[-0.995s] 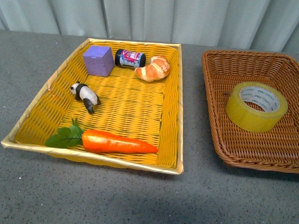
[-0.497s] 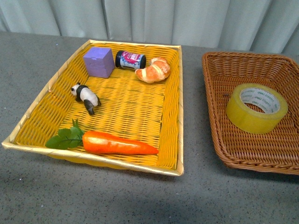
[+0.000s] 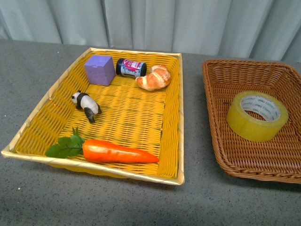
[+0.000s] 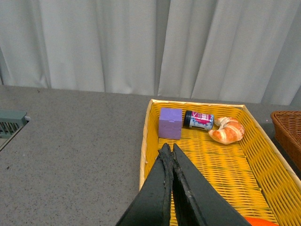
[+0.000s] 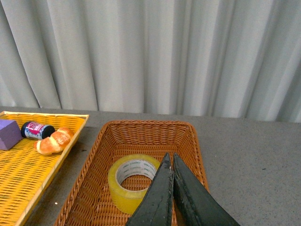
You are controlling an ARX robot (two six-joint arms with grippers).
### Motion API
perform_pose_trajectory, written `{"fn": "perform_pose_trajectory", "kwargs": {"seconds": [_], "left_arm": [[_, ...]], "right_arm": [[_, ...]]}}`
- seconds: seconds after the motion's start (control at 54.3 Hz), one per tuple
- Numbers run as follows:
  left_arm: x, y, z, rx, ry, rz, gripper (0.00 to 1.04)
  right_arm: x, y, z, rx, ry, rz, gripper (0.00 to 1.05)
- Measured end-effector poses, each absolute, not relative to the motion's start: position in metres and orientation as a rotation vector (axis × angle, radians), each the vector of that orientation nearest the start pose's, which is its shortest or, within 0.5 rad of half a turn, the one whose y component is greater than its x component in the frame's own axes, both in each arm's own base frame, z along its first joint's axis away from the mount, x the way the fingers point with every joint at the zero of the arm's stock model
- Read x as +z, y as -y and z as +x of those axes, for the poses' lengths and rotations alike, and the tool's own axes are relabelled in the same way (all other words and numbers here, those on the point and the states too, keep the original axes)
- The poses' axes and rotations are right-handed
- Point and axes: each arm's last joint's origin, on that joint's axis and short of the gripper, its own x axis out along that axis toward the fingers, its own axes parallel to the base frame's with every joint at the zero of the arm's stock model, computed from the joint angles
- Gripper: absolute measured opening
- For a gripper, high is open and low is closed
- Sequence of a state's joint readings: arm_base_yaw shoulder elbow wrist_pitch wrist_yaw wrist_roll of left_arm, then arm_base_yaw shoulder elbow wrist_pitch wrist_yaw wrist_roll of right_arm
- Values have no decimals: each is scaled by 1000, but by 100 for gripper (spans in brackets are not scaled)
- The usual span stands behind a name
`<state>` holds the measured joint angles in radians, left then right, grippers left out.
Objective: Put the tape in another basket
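Note:
The yellow tape roll (image 3: 257, 116) with a white core lies flat inside the brown wicker basket (image 3: 225, 70) at the right of the front view. It also shows in the right wrist view (image 5: 123, 186), inside the same basket (image 5: 141, 126). My right gripper (image 5: 169, 157) is shut and empty, held up short of the basket, pointing toward it. My left gripper (image 4: 169, 148) is shut and empty, held up short of the bright yellow basket (image 4: 146, 127). Neither gripper shows in the front view.
The yellow basket (image 3: 176, 94) holds a purple cube (image 3: 99, 69), a small dark jar (image 3: 130, 68), a croissant (image 3: 154, 77), a toy panda (image 3: 86, 104) and a carrot with leaves (image 3: 117, 152). Grey tabletop (image 3: 197, 197) surrounds both baskets. Curtains hang behind.
The front view has shifted slightly, so both baskets sit a little lower in the picture. The tape and the other objects keep their places in the baskets.

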<state>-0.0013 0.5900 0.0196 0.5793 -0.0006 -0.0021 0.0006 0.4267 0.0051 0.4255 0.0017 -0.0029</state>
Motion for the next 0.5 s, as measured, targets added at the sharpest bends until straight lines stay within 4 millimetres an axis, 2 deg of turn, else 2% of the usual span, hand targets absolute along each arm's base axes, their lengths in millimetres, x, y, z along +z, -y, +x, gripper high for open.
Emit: {"fn": "perform_pose_trajectory", "kwargs": {"seconds": [0.497], "left_arm": [[173, 0, 118, -1, 22, -2, 4]], "right_arm": [[168, 0, 112, -1, 9, -3, 1]]}}
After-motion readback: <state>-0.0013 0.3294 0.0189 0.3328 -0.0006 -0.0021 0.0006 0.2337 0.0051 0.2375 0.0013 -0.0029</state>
